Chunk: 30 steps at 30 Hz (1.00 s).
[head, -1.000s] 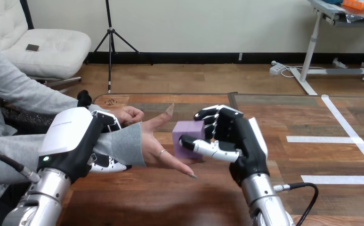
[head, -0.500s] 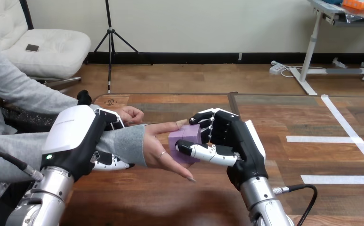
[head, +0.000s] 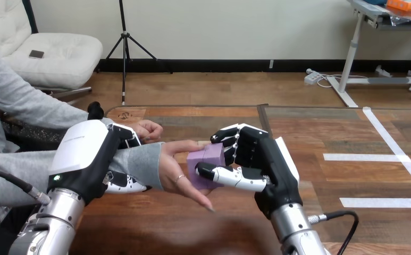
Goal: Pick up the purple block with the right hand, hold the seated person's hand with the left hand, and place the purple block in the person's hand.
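A: Counter [head: 219,223] at bottom. Right robot hand [head: 257,154], ctr frame?
B: Thumb & fingers clamped on purple block [head: 203,159], which touches the person's hand [head: 172,171] at the palm.
A: Handling?
B: Prob. light, rigid, not slippery; grip opp. flat faces.
A: Left robot hand [head: 83,151]?
B: Mid-left, curled round person's wrist [head: 142,162].

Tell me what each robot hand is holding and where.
The right robot hand pinches the purple block, thumb on its near face, fingers on its far side. The left robot hand curls round the person's wrist.
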Each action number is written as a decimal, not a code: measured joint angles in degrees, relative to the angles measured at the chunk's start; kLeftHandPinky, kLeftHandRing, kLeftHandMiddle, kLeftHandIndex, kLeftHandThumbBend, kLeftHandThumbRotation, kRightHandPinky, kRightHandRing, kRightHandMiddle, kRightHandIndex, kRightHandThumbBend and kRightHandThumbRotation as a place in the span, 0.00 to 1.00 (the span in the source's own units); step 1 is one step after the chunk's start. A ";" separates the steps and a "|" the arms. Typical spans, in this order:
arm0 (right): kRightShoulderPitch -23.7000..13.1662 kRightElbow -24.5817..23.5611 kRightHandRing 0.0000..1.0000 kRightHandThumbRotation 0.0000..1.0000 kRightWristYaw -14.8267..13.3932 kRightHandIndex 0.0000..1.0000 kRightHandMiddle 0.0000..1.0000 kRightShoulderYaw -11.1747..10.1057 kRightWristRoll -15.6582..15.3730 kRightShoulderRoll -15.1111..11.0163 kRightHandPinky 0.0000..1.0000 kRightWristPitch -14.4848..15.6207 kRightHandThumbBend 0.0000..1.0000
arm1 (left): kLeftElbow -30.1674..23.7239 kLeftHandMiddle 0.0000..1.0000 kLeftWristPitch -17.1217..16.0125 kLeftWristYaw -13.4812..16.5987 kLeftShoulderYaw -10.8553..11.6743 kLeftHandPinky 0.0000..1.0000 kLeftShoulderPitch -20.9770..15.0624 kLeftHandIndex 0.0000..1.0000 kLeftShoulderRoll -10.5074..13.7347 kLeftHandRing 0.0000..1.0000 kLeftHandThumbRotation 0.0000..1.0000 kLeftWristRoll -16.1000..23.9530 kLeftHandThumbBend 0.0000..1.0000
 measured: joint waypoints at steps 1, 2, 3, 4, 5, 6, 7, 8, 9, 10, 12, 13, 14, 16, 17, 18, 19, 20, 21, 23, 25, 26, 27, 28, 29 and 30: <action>0.26 -0.26 0.35 0.00 0.01 0.43 0.41 0.16 0.01 -0.01 0.31 0.03 0.87 | 0.08 0.31 0.00 0.00 0.00 0.17 -0.03 0.34 -0.02 0.23 0.00 0.00 0.69; 0.48 -0.48 0.35 0.00 0.03 0.43 0.41 0.27 0.01 -0.02 0.31 0.06 0.87 | 0.14 0.31 0.00 0.00 0.00 0.17 -0.06 0.34 -0.04 0.23 0.00 0.00 0.69; 0.73 -0.71 0.35 0.00 0.06 0.43 0.41 0.39 0.02 -0.03 0.31 0.08 0.87 | 0.21 0.31 0.00 0.00 0.00 0.17 -0.08 0.34 -0.05 0.23 0.00 0.00 0.69; 1.02 -1.00 0.34 0.00 0.08 0.43 0.41 0.50 0.04 -0.04 0.31 0.11 0.87 | 0.29 0.31 -0.04 0.00 0.00 0.17 -0.10 0.34 -0.06 0.23 0.00 0.00 0.68; 1.22 -1.21 0.34 0.00 0.10 0.43 0.41 0.59 0.04 -0.04 0.30 0.13 0.87 | 0.36 0.31 -0.10 0.00 0.00 0.17 -0.12 0.34 -0.07 0.23 0.00 0.00 0.68; 1.40 -1.40 0.34 0.00 0.11 0.43 0.41 0.66 0.04 -0.04 0.30 0.13 0.87 | 0.45 0.31 -0.15 0.00 0.00 0.17 -0.13 0.34 -0.07 0.23 0.00 0.00 0.68; 1.57 -1.53 0.34 0.00 0.11 0.43 0.41 0.75 0.04 -0.05 0.30 0.13 0.87 | 0.55 0.31 -0.25 0.00 0.00 0.17 -0.15 0.34 -0.07 0.23 0.00 0.00 0.68; 1.69 -1.62 0.34 0.00 0.11 0.43 0.41 0.80 0.04 -0.05 0.30 0.14 0.87 | 0.63 0.31 -0.32 0.00 0.00 0.17 -0.17 0.34 -0.07 0.23 0.00 0.00 0.68; 1.80 -1.69 0.34 0.00 0.11 0.43 0.41 0.85 0.04 -0.05 0.30 0.16 0.88 | 0.69 0.31 -0.38 0.00 0.00 0.17 -0.18 0.34 -0.07 0.23 0.00 0.00 0.68; 1.92 -1.76 0.34 0.00 0.11 0.43 0.41 0.90 0.04 -0.05 0.30 0.17 0.88 | 0.74 0.31 -0.43 0.00 0.00 0.17 -0.18 0.34 -0.07 0.23 0.00 0.00 0.68; 2.10 -1.82 0.33 0.00 0.11 0.43 0.41 0.95 0.04 -0.06 0.30 0.19 0.88 | 0.78 0.31 -0.47 0.00 0.00 0.17 -0.18 0.34 -0.07 0.23 0.00 0.00 0.68; 2.18 -1.83 0.33 0.00 0.12 0.43 0.41 0.96 0.04 -0.06 0.30 0.19 0.88 | 0.80 0.31 -0.49 0.00 0.00 0.17 -0.18 0.34 -0.08 0.23 0.00 0.00 0.68; 2.23 -1.84 0.33 0.00 0.12 0.43 0.41 0.96 0.04 -0.07 0.30 0.19 0.88 | 0.80 0.31 -0.50 0.00 0.00 0.17 -0.18 0.35 -0.08 0.23 0.00 0.00 0.68; 2.31 -1.86 0.34 0.00 0.12 0.43 0.41 0.96 0.04 -0.07 0.30 0.23 0.87 | 0.82 0.31 -0.54 0.00 0.00 0.17 -0.18 0.34 -0.08 0.23 0.00 0.00 0.68; 2.34 -1.89 0.34 0.00 0.12 0.44 0.41 0.96 0.04 -0.07 0.30 0.26 0.87 | 0.83 0.31 -0.59 0.00 0.00 0.17 -0.18 0.34 -0.09 0.23 0.00 0.00 0.68; 2.36 -1.93 0.35 0.00 0.12 0.44 0.41 0.96 0.04 -0.07 0.30 0.31 0.87 | 0.84 0.31 -0.63 0.00 0.00 0.17 -0.18 0.35 -0.09 0.23 0.00 0.00 0.68; 2.38 -2.01 0.35 0.00 0.12 0.44 0.41 0.96 0.05 -0.07 0.31 0.40 0.87 | 0.84 0.31 -0.67 0.00 0.00 0.17 -0.18 0.35 -0.09 0.23 0.00 0.00 0.69; 2.41 -2.13 0.35 0.00 0.12 0.44 0.42 0.96 0.05 -0.07 0.31 0.52 0.87 | 0.85 0.31 -0.73 0.00 0.00 0.17 -0.18 0.35 -0.10 0.23 0.00 0.00 0.69; 2.42 -2.27 0.36 0.00 0.12 0.44 0.42 0.96 0.05 -0.07 0.32 0.66 0.87 | 0.85 0.32 -0.78 0.00 0.00 0.17 -0.18 0.35 -0.10 0.24 0.00 0.00 0.70; 2.43 -2.51 0.38 0.00 0.12 0.45 0.43 0.96 0.04 -0.07 0.33 0.84 0.87 | 0.85 0.33 -0.80 0.00 0.00 0.19 -0.19 0.37 -0.10 0.26 0.00 0.00 0.72; 2.43 -2.80 0.40 0.00 0.13 0.46 0.44 0.97 0.03 -0.07 0.35 1.10 0.87 | 0.85 0.36 -0.81 0.00 0.00 0.21 -0.20 0.39 -0.11 0.29 0.00 0.00 0.73; 2.43 -3.01 0.40 0.00 0.15 0.46 0.44 0.97 0.04 -0.07 0.35 1.33 0.87 | 0.85 0.37 -0.81 0.00 0.00 0.22 -0.22 0.39 -0.11 0.30 0.00 0.00 0.73; 2.43 -3.17 0.41 0.00 0.18 0.47 0.45 0.98 0.05 -0.07 0.36 1.51 0.88 | 0.85 0.39 -0.81 -0.01 0.00 0.24 -0.22 0.41 -0.11 0.31 0.00 0.00 0.73; 2.43 -3.47 0.42 0.00 0.34 0.48 0.46 0.98 0.25 -0.07 0.37 1.89 0.88 | 0.84 0.40 -0.81 -0.01 0.00 0.25 -0.23 0.42 -0.10 0.33 0.00 0.12 0.74; 2.44 -3.70 0.43 0.00 0.57 0.49 0.47 0.98 0.47 -0.07 0.38 2.23 0.88 | 0.84 0.41 -0.80 -0.01 0.00 0.27 -0.23 0.43 -0.10 0.34 0.01 0.23 0.74; 2.44 -3.92 0.44 0.00 0.74 0.50 0.48 0.98 0.67 -0.07 0.38 2.54 0.89 | 0.84 0.43 -0.80 -0.01 0.00 0.28 -0.24 0.45 -0.10 0.36 0.03 0.34 0.74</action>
